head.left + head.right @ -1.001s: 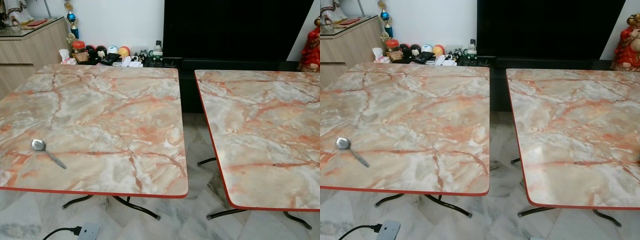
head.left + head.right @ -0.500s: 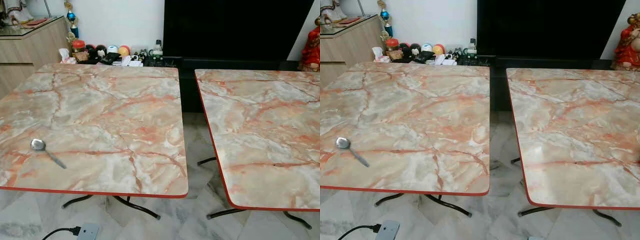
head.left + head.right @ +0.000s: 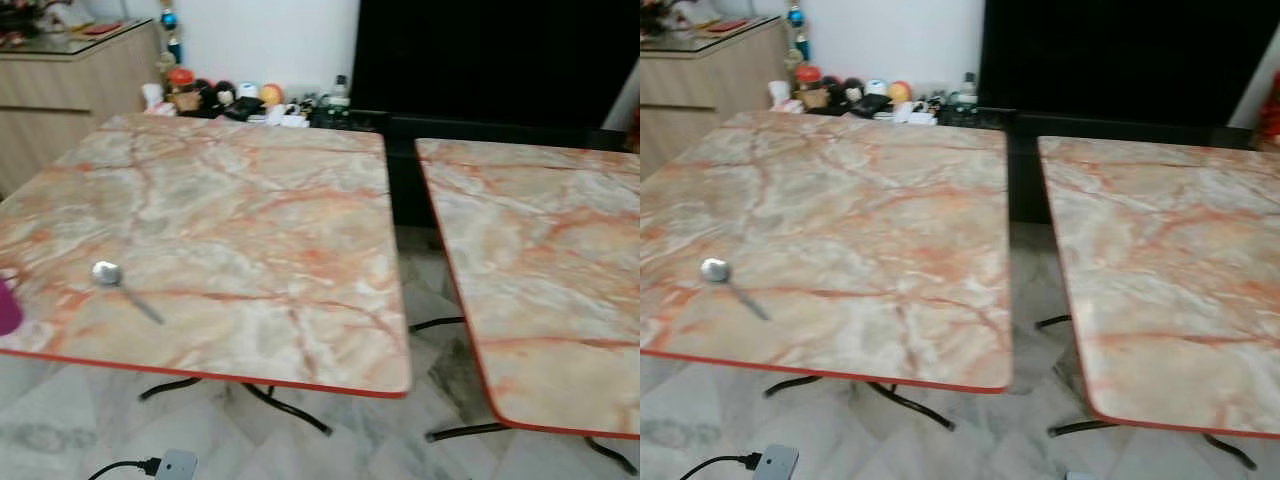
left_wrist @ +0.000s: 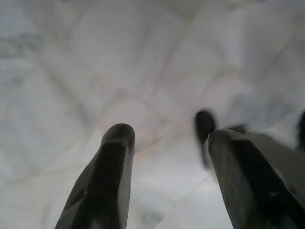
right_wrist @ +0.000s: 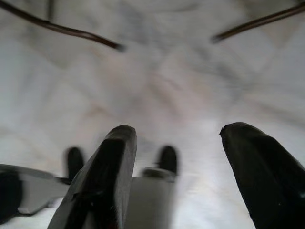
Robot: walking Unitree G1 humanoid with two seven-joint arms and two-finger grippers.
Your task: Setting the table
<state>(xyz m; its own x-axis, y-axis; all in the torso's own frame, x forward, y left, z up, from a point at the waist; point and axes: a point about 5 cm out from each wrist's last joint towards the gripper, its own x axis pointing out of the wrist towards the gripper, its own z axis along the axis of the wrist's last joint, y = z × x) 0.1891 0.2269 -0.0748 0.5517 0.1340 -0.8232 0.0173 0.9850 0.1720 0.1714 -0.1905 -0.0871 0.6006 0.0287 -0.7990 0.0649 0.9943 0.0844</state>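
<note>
A metal spoon (image 3: pixel 122 287) lies on the left marble-patterned table (image 3: pixel 250 210), near its front left corner, bowl toward the left. A second table (image 3: pixel 540 270) of the same kind stands to the right across a narrow gap. A sliver of something magenta (image 3: pixel 8 306) shows at the left edge of the left eye view, by the table's front corner. My left gripper (image 4: pixel 167 143) hangs open over the pale floor with nothing between its fingers. My right gripper (image 5: pixel 176 143) also hangs open above the floor, near the dark table legs (image 5: pixel 66 31).
A wooden cabinet (image 3: pixel 70 90) stands at the back left. Small balls, bottles and clutter (image 3: pixel 250 100) line the low black console by the wall behind the left table. A large black screen (image 3: pixel 490 60) fills the back. A power strip (image 3: pixel 175 465) with cable lies on the tiled floor in front.
The whole picture has shifted right and blurred, so the camera has turned left. The magenta thing has come into view at the left edge. The spoon has not moved on the table.
</note>
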